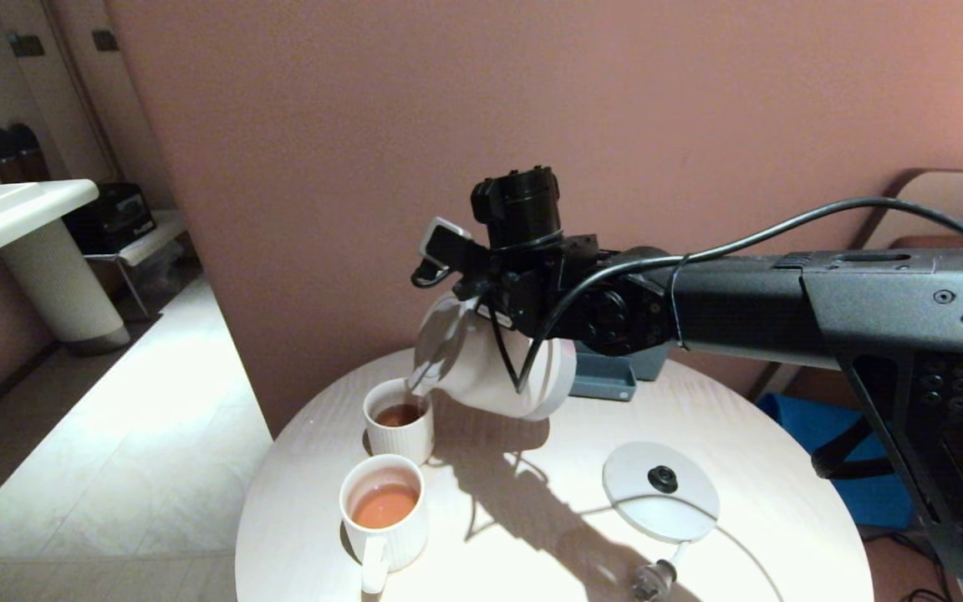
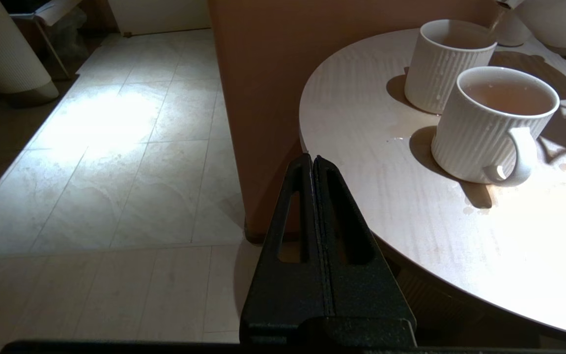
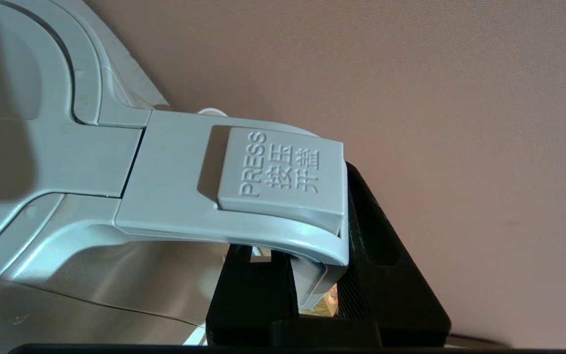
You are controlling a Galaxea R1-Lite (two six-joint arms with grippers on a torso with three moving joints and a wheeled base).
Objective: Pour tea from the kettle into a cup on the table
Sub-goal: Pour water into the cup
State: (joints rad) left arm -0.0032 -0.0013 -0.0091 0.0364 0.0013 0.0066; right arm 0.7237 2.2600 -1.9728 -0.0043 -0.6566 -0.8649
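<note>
Right hand (image 3: pixel 320 290) clamped on loop handle of large white rounded plastic kettle (image 1: pixel 481 359), tilted over ribbed white cup (image 1: pixel 399 420) near desk (image 1: pixel 782 502) far-left edge; likely heavy, sloshing; left hand (image 2: pixel 314 162) closed, idle

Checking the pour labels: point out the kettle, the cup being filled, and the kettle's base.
kettle (image 1: pixel 481 368): head view, on its tilted white body.
cup being filled (image 1: pixel 399 435): head view, on its ribbed wall, below the spout.
kettle's base (image 1: pixel 659 506): head view, on the white disc.
</note>
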